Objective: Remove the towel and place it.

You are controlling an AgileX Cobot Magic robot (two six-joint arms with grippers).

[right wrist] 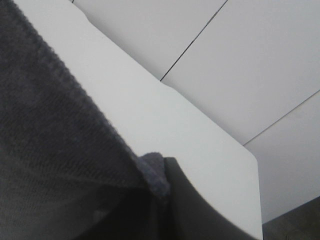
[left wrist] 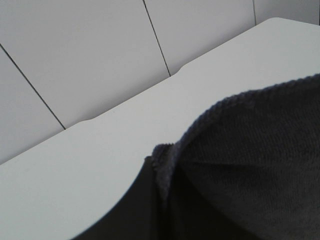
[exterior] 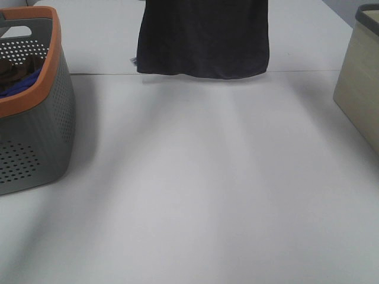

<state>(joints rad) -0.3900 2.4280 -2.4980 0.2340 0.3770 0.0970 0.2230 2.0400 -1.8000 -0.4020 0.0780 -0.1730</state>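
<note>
Exterior high view: the towel [exterior: 203, 38] hangs flat in the air over the far part of the worktop [exterior: 195, 177], its lower hem near the surface and its top out of frame; neither claw shows. It looks light, limp and not slippery, so it would likely sag and swing unless gripped at both top corners. Left wrist view: the left claw [left wrist: 161, 200] seems closed tight on a bunched corner of the towel, though its dark fingers are blurred. Right wrist view: the right claw [right wrist: 162, 205] appears clamped likewise on the opposite corner, the edge running straight away from it
</note>
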